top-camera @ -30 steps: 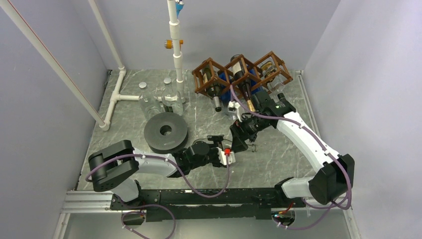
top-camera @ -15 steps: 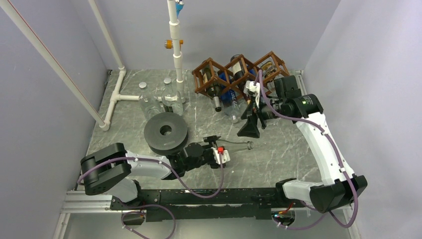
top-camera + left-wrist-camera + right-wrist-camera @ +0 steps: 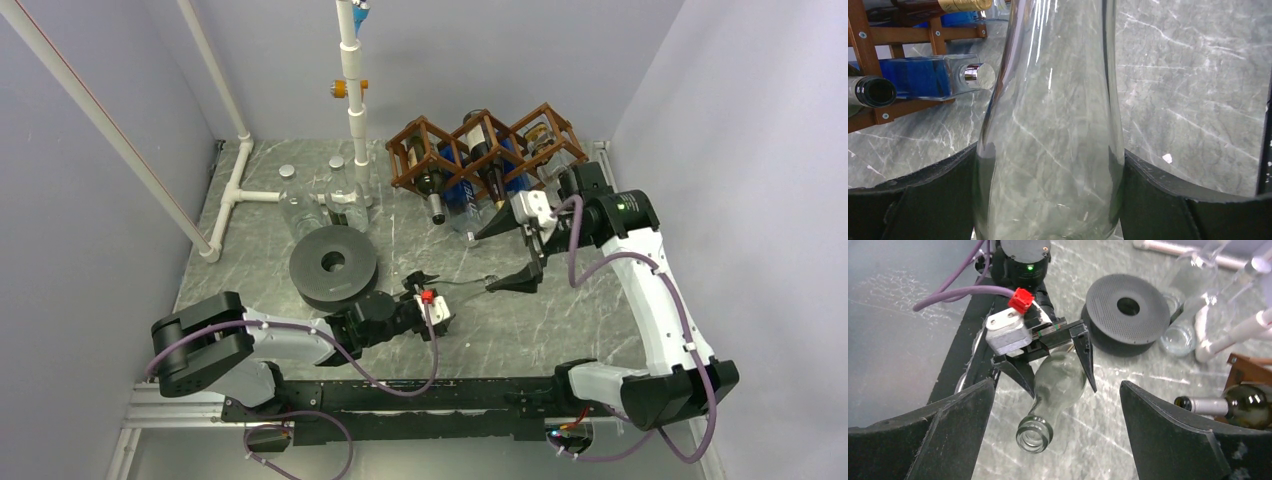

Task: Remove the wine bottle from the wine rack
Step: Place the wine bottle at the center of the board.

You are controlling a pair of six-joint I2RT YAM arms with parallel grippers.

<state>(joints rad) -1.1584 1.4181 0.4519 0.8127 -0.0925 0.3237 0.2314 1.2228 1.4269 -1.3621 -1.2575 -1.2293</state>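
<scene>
A clear glass wine bottle (image 3: 468,290) lies nearly flat near the table's middle, its neck pointing right. My left gripper (image 3: 425,296) is shut on the bottle's body (image 3: 1053,125), one finger on each side. My right gripper (image 3: 507,256) is open and empty, held above the table just beyond the bottle's mouth (image 3: 1034,434), apart from it. The brown wooden wine rack (image 3: 480,150) stands at the back right. It holds dark bottles (image 3: 1243,407) and a blue bottle (image 3: 923,75). Whether the clear bottle touches the table I cannot tell.
A black perforated disc (image 3: 333,264) lies left of centre, just behind my left gripper. Clear jars (image 3: 300,205) and white pipes (image 3: 352,100) stand at the back left. The enclosure walls close in on both sides.
My right gripper left the spot beside my left gripper, swung up toward the rack, then turned to face the bottle's mouth. My left gripper drew slightly left with the clear bottle.
</scene>
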